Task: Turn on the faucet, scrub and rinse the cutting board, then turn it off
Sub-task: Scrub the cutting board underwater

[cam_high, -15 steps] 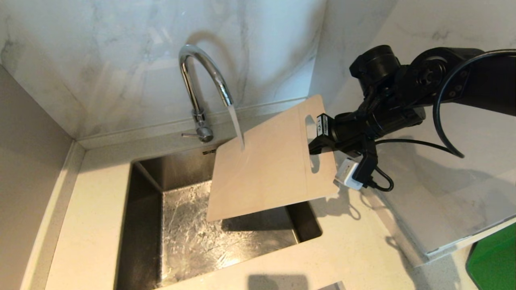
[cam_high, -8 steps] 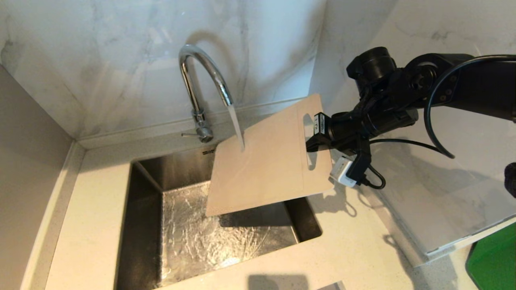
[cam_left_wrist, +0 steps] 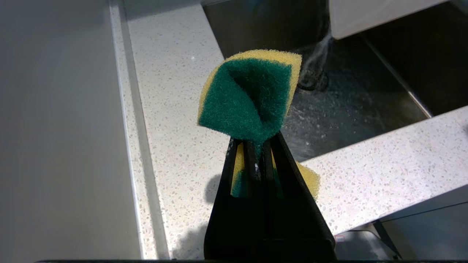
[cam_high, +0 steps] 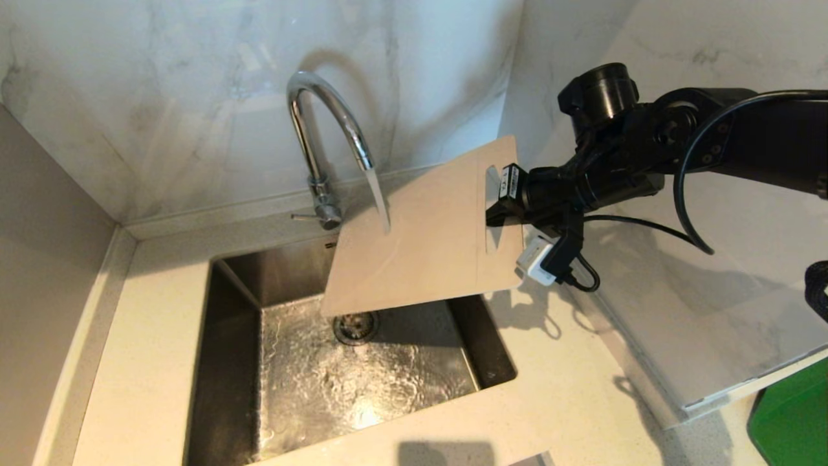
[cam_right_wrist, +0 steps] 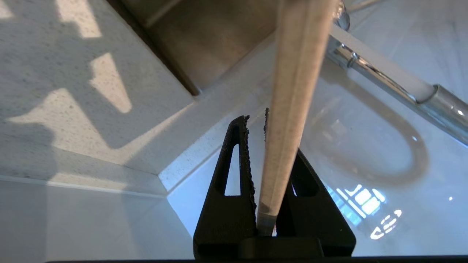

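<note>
The chrome faucet (cam_high: 323, 129) is running, and its stream lands on the cream cutting board (cam_high: 420, 239). The board hangs tilted over the sink's back right, its far handle end higher. My right gripper (cam_high: 495, 213) is shut on the board's handle end beside the slot. In the right wrist view the board's edge (cam_right_wrist: 292, 91) runs between the fingers of the right gripper (cam_right_wrist: 253, 120), with the faucet (cam_right_wrist: 402, 87) beyond. My left gripper (cam_left_wrist: 256, 140) is shut on a green-and-yellow sponge (cam_left_wrist: 248, 98) over the counter near the sink's front. It is outside the head view.
The steel sink (cam_high: 226, 310) is wet, with its drain (cam_high: 356, 327) showing below the board. The faucet's thin lever (cam_high: 304, 218) sticks out leftward at its base. Marble walls stand behind and to the right. A green board (cam_high: 789, 414) lies at the lower right.
The right wrist has rolled, tipping the cutting board steeper and shifting it back. The drain, covered before, now shows. Water keeps running.
</note>
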### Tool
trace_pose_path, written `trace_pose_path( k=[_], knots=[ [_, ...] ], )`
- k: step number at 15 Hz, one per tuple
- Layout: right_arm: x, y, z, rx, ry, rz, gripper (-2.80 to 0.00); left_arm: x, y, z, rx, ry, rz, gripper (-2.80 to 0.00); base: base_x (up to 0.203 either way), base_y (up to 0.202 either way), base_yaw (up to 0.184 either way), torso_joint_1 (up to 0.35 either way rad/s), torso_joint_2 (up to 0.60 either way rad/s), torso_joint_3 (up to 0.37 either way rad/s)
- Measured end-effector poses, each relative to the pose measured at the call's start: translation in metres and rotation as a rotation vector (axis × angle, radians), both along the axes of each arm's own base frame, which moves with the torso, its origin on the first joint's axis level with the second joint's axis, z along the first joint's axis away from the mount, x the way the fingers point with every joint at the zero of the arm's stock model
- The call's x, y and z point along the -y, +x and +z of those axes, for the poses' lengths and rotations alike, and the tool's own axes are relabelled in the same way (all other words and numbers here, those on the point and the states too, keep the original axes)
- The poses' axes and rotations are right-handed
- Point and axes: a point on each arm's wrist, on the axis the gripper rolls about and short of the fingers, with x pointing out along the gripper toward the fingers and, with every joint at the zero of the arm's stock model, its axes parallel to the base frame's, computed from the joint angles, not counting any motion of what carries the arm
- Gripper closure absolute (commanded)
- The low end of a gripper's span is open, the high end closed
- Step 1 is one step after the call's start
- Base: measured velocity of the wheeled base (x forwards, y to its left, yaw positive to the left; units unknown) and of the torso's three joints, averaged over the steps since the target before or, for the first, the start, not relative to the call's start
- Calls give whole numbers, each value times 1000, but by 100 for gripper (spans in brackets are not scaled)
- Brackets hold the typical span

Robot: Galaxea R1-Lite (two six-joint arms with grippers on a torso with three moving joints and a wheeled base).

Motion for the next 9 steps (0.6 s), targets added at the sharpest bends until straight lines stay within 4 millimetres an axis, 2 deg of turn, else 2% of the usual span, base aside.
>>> trace_pose_path(
  k=[5, 9],
  knots=[
    [-1, -1, 1, 1, 4, 4, 0, 0, 0, 0, 0, 2, 0, 0, 0, 0, 0, 0, 0, 0],
    [-14, -17, 6, -17, 2, 47, 0, 0, 0, 0, 0, 4, 0, 0, 0, 0, 0, 0, 0, 0]
  ],
)
